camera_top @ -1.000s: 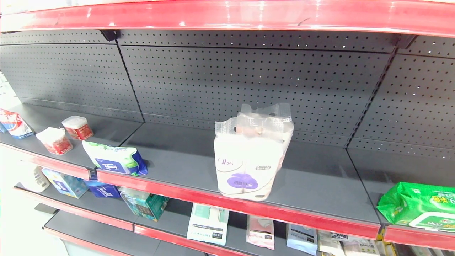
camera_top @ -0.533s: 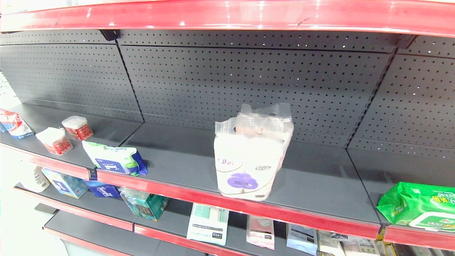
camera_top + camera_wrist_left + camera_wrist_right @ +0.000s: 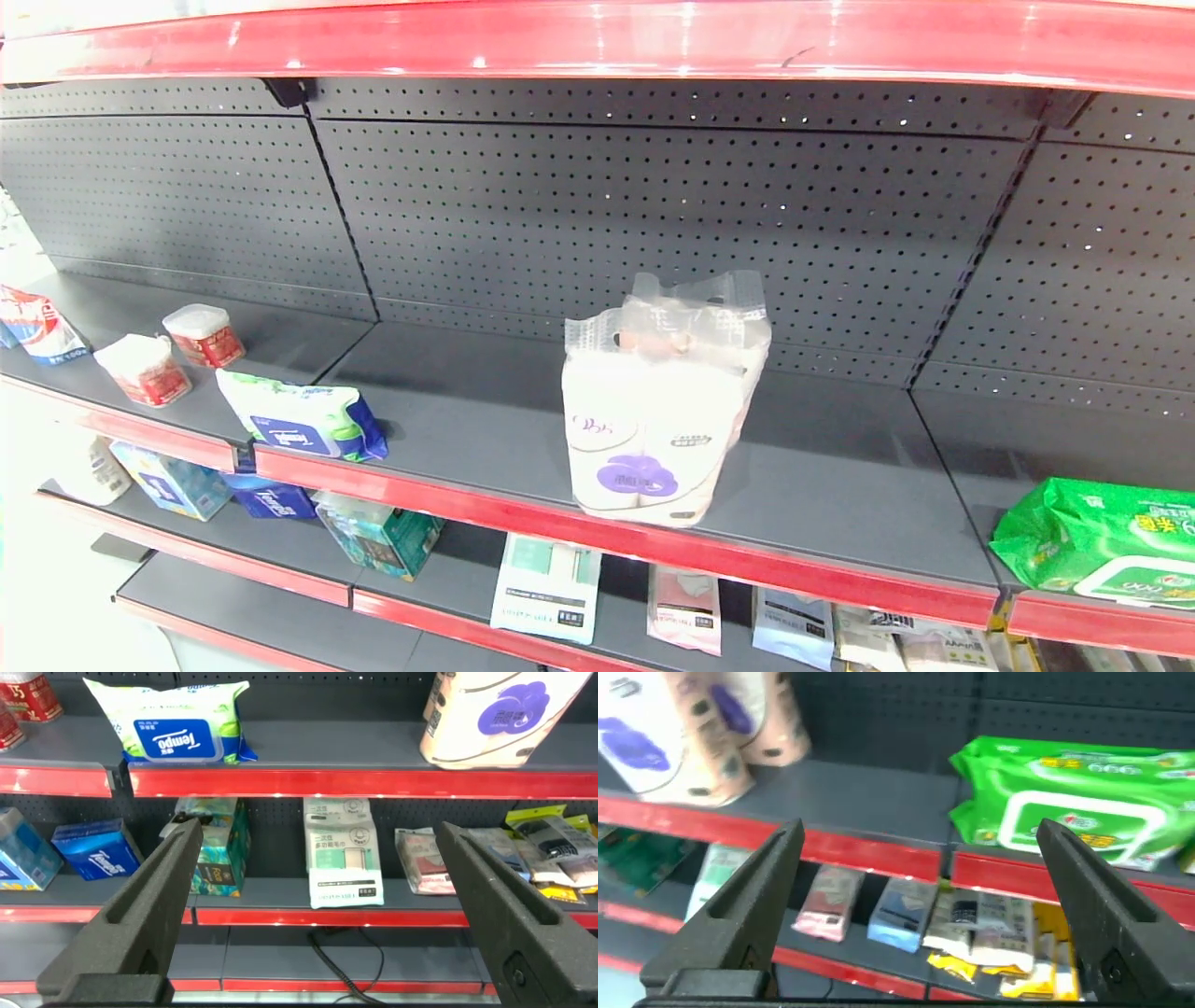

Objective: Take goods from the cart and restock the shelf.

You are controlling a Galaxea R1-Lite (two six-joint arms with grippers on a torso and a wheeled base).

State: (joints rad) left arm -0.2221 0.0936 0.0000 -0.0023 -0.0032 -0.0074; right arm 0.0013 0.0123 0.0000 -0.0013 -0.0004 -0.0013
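The shelf (image 3: 822,476) is seen from the head view, the toilet roll pack (image 3: 658,411) stood upright at its front edge. Lower-tier packets (image 3: 343,854) are shown closer by the wrist views, where the left gripper (image 3: 318,831) and right gripper (image 3: 920,826) are held with fingers spread, empty.

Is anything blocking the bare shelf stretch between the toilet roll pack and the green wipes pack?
Nothing visible does. The shelf lies bare between the toilet roll pack and the green wipes pack. The left gripper and right gripper are open and empty.
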